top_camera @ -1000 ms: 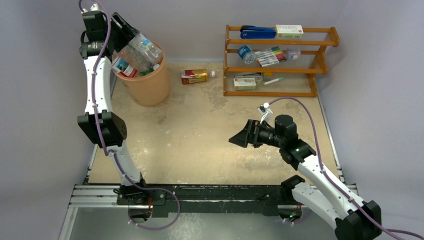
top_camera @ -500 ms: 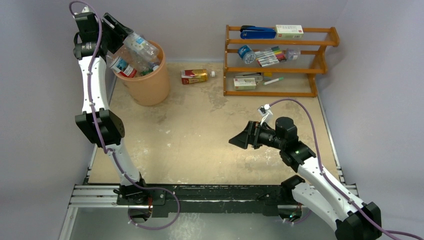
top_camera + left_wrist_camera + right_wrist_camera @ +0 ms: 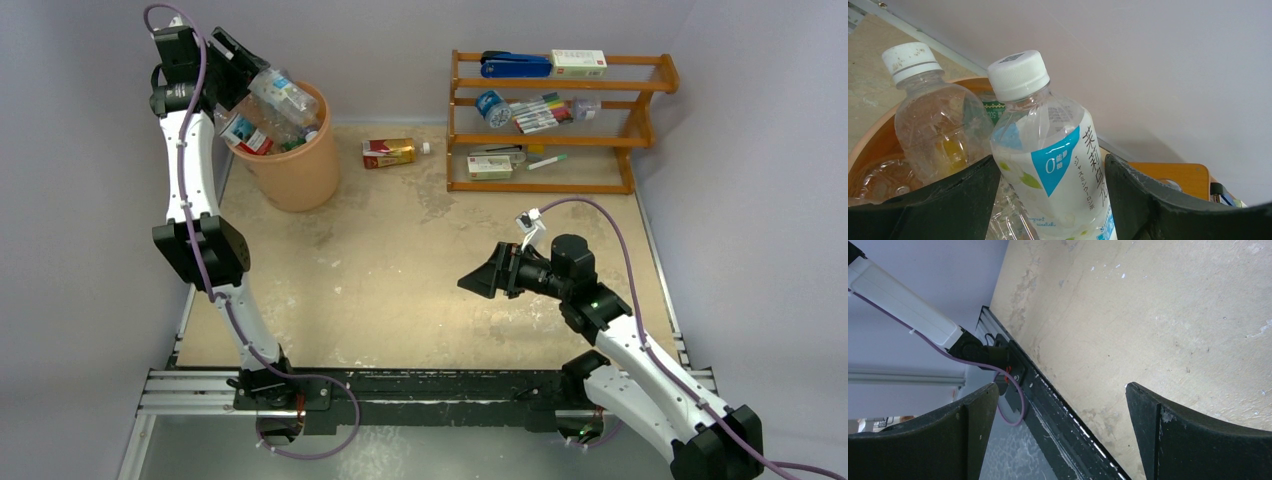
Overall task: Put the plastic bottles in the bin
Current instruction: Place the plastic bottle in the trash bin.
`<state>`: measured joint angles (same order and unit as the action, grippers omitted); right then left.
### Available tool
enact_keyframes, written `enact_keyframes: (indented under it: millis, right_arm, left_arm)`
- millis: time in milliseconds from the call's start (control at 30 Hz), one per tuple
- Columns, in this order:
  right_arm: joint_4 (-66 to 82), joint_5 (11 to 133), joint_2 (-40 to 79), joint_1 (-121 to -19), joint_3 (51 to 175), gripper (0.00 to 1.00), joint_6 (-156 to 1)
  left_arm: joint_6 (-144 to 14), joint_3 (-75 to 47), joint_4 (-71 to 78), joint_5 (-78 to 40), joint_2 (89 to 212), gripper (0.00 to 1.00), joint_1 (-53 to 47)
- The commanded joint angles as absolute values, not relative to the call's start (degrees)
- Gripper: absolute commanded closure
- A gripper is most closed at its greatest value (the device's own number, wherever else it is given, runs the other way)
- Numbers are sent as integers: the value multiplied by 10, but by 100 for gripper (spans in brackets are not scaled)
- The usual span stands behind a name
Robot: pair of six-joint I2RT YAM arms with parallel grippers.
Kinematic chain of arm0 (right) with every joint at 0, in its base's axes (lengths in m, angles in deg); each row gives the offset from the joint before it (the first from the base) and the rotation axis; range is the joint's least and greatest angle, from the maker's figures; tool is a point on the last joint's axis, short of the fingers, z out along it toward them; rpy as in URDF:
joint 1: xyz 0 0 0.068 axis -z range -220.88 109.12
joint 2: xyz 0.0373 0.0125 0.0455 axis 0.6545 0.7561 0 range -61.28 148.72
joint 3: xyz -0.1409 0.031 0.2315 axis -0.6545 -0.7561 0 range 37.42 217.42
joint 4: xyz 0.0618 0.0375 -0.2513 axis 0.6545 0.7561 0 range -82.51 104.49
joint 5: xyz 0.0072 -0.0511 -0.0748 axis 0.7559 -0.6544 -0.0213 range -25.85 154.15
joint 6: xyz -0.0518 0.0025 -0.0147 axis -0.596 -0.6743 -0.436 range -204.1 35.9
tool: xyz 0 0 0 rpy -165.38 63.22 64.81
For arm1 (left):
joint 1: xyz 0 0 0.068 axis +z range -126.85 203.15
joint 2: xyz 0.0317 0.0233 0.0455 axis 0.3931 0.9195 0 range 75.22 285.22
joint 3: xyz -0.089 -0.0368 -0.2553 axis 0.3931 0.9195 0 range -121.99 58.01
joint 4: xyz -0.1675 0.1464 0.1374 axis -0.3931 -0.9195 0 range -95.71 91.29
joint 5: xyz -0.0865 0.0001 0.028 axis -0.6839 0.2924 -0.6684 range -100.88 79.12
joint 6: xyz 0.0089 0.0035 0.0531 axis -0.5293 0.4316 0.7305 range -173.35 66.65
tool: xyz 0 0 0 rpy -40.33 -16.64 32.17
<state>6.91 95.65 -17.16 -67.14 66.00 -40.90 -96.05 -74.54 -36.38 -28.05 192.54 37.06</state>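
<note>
Far-left worktop (image 3: 400, 260) corner: left gripper (image 3: 1048, 167) shifted clear blue-label plastic bottle (image 3: 1040, 125) over round peach bin (image 3: 300, 175), can't tell if clamped; right gripper (image 3: 1060, 386) gaping, empty. Drop next, guessing.

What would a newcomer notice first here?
The peach bin at far left, heaped with bottles above its rim, and a white-capped bottle between the fingers of the left gripper over it. One red-and-gold bottle lies alone on the table between bin and wooden rack; the right gripper hangs open, empty, mid-table.
</note>
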Motion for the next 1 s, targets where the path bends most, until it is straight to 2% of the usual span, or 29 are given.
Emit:
enact_keyframes:
  millis: [0,467,967]
  right_arm:
    - [48,970,-176,-672,657,0,-408]
    - [38,971,-152,-672,659,0,-412]
    - [20,971,-153,-672,638,0,-404]
  left_arm:
    - [-952,-776,-360,-262,1930,25,384]
    - [-953,-802,-370,-256,1961,22,401]
    - [-955,-781,-355,-265,1942,19,399]
